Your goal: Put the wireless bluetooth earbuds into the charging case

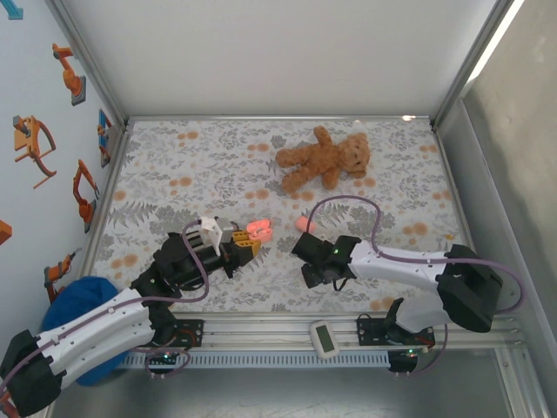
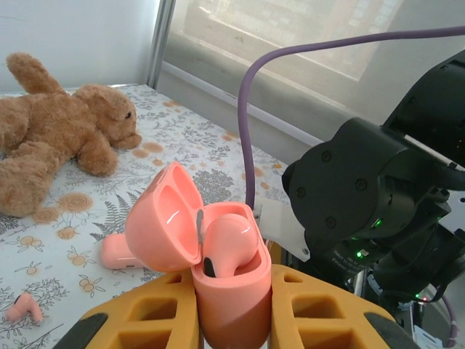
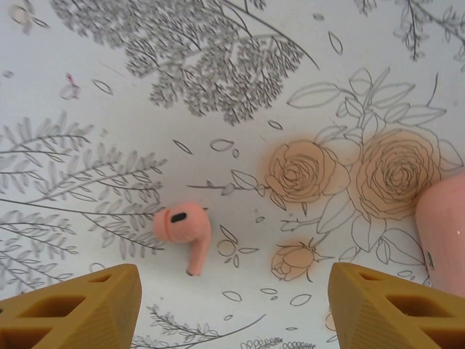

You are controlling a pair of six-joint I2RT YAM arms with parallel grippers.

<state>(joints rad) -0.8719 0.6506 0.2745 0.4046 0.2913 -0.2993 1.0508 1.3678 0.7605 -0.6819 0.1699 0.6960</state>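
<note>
Half done: seated earbud (image 2: 229,243) sits in open charging case (image 2: 236,291) clamped by left gripper (image 2: 232,323); loose earbud (image 3: 183,225) lies on worktop (image 3: 109,109) under partly open, empty right gripper (image 3: 236,305).

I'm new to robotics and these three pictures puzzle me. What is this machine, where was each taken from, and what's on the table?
Two white-and-black robot arms are bolted at a table's near edge. One picture looks down from above; the others come from a camera on each wrist. The left end effector, with yellow fingers, is shut on an open salmon-pink plastic charging case with one pink earbud seated inside. The right end effector hangs open above a loose small pink earbud on the flowered tablecloth. A closed second pink case and a brown plush teddy bear also lie there.
</note>
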